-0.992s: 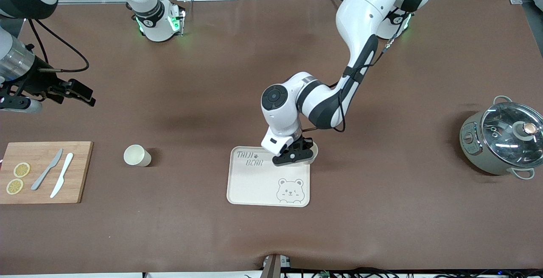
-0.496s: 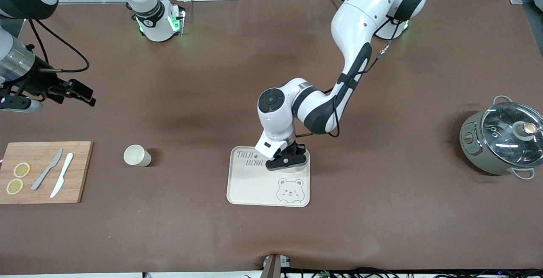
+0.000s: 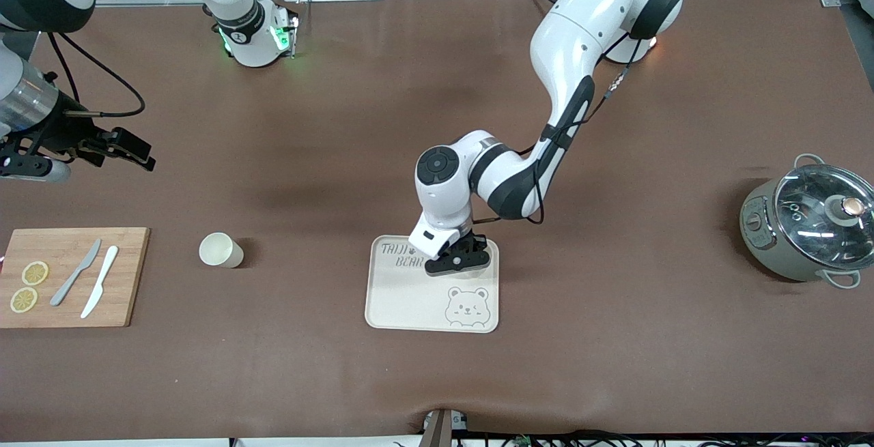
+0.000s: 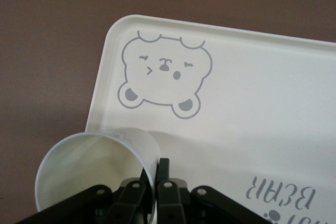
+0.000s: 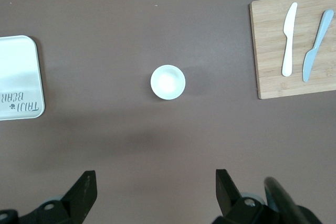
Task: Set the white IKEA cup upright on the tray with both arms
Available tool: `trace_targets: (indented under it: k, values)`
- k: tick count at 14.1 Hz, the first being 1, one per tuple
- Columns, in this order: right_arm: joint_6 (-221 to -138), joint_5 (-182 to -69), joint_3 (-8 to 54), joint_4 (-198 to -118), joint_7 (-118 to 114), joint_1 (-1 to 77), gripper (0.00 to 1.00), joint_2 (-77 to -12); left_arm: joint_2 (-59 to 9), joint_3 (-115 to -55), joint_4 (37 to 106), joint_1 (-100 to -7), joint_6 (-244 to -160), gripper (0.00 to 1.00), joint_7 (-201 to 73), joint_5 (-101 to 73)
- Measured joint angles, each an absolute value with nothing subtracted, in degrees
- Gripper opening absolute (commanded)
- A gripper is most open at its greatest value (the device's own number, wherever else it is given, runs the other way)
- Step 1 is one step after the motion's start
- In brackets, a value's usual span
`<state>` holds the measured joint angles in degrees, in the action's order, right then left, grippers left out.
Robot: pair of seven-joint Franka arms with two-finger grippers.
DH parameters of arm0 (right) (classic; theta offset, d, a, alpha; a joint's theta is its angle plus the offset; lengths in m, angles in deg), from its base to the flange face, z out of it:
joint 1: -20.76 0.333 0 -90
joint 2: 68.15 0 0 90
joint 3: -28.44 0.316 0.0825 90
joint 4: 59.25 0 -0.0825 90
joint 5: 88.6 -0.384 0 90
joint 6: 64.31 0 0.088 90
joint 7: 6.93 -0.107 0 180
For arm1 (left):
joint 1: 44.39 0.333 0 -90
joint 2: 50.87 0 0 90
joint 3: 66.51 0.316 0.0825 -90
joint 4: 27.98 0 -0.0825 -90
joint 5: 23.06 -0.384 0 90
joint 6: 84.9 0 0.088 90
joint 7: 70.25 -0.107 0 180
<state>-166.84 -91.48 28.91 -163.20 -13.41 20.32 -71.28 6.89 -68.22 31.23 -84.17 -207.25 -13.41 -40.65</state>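
Brown matted counter [image 3: 341, 379], two white arms based along its far edge.

Item: flat cream rectangular tray [image 3: 410, 304] with bear face and "TAIJI BEAR" lettering, lying mid-counter.

Item: white paper-thin cup [image 4: 97, 174], being held by the left gripper [image 3: 456, 261] over the tray's corner nearest the left arm's base. The fingers [image 4: 164, 174] are pinching its rim wall, one inside and one outside, and the cup's mouth is facing up toward the wrist camera.

Item: second white cup [image 3: 220, 250], standing upright on the counter between the tray and the wooden cutting board [image 3: 130, 276].

Item: right gripper [image 5: 152, 192], waiting above the counter over that cup's area, fingers spread wide, holding nothing.

Item: grey lidded pot [image 3: 806, 228], sitting at the left arm's end.

Risk, judged: the held cup is hanging close to the tray's raised edge; releasing it there, or tilted, could be tipping it off the rim. A one-wall pinch could also be letting it swing.
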Motion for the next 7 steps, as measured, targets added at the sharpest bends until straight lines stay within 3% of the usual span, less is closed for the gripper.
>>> trace_targets:
  k: [4, 7]
  values:
    - [-167.6, -90.3, 28.9, -163.4, -13.1, 20.3, 1.0, -71.1, 7.1, -68.2, 31.1, -84.2, -207.2, 0.0, -13.4, -38.6]
    - [-172.6, -89.3, 28.7, -163.5, -10.9, 19.1, 1.0, -69.0, 7.3, -68.2, 31.1, -84.2, -207.2, 0.0, -13.4, -37.9]
